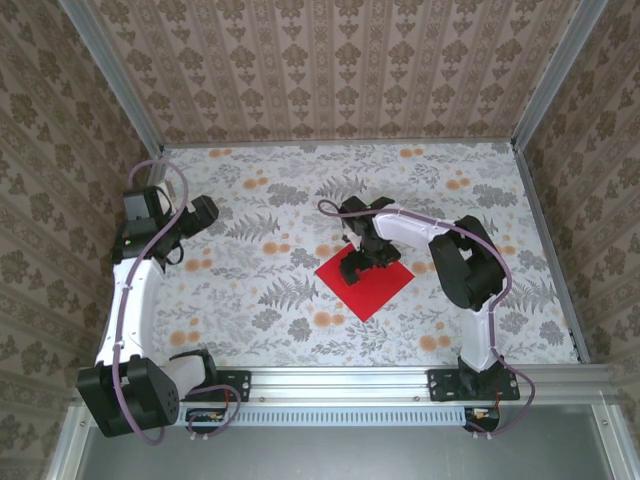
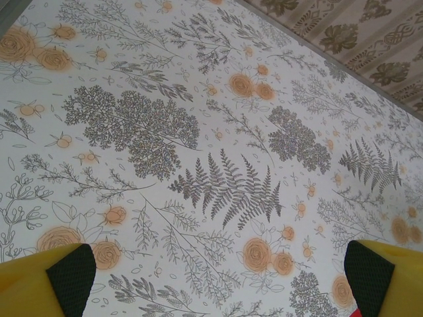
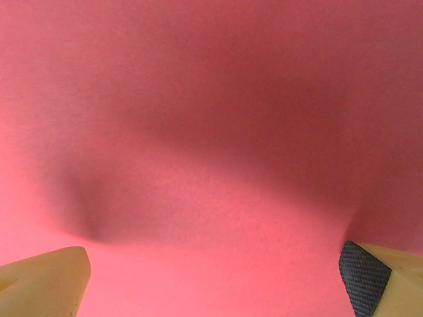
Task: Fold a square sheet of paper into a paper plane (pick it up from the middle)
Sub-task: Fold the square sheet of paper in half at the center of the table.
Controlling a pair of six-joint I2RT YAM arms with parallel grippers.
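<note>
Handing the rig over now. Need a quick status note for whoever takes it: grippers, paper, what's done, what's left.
Left gripper: open, empty, hovering over the table, left of the sheet.
Right gripper: open, down at the middle of the square sheet of paper. Its fingers look pressed onto the paper, but nothing is pinched yet.
Sheet: lying on the table, centre-right, turned like a diamond, no folds visible.
Done: right arm placed at the sheet's middle.
Left: pinch and lift from the middle, then every fold of the plane.
</note>
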